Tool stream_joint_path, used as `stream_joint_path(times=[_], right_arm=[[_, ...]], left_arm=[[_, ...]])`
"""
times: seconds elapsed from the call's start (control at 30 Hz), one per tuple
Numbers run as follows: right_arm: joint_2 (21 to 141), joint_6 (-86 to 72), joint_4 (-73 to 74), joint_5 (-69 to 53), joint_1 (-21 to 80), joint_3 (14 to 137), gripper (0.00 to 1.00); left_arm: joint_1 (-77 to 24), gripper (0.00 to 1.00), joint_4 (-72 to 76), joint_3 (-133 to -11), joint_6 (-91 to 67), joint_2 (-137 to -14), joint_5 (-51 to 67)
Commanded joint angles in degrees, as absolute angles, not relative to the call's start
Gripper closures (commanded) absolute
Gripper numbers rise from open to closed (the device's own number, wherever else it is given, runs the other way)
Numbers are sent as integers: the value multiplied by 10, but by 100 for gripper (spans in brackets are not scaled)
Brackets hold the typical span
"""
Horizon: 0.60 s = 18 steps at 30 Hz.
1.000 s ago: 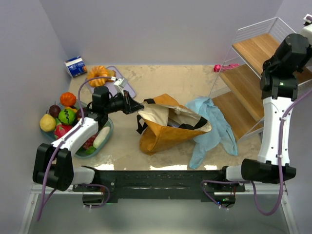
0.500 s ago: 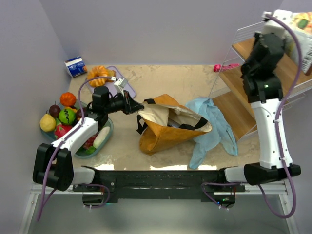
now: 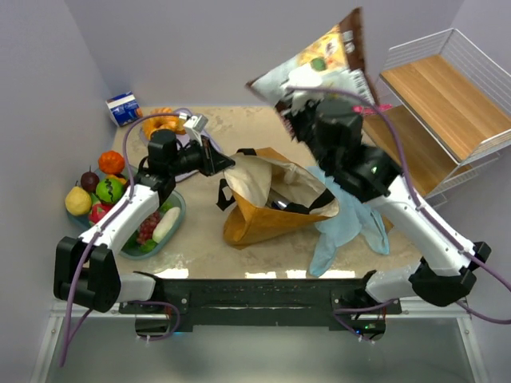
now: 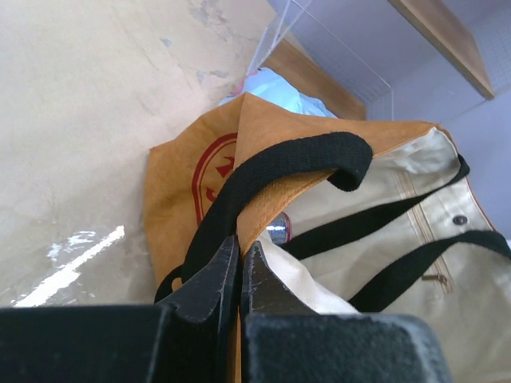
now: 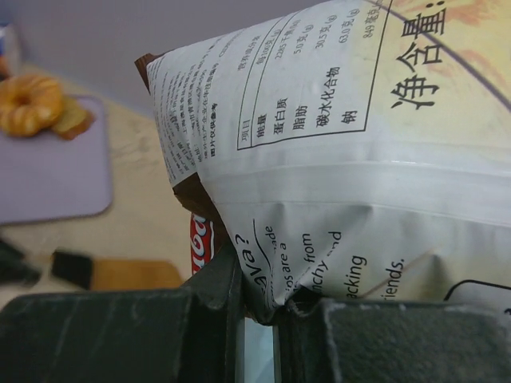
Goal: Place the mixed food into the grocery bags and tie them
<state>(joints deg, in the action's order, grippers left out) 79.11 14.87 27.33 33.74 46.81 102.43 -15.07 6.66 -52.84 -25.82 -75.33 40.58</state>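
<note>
Left of tote (image 3: 263,227), tub (image 3: 180,210) (plastic bag (image 3: 327,247) at its right); snack packet (image 3: 319,60) above

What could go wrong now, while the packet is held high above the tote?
The right gripper pinches the snack packet by one edge only; it may slip or swing. The left gripper holds just a thin bit of the tote rim; if that slips, the mouth may fall shut before the packet goes in.

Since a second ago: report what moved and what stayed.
The right arm swung left from the wire shelf, and its right pincer now holds the snack packet high over the tote. The left pincer, still shut on the tote's edge, nudged it slightly back. The blue bag and the fruit stayed put.
</note>
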Motion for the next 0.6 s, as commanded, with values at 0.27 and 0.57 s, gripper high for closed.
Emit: stream_joint_path(times=[0.27,0.57], right_arm=[[671,96,248,237,613,742,100],[692,72,329,265,663,715,100]], left_arm=[[-135,100,38,-582,-212,-776,345],[-123,100,44,-584,-218,-773,357]])
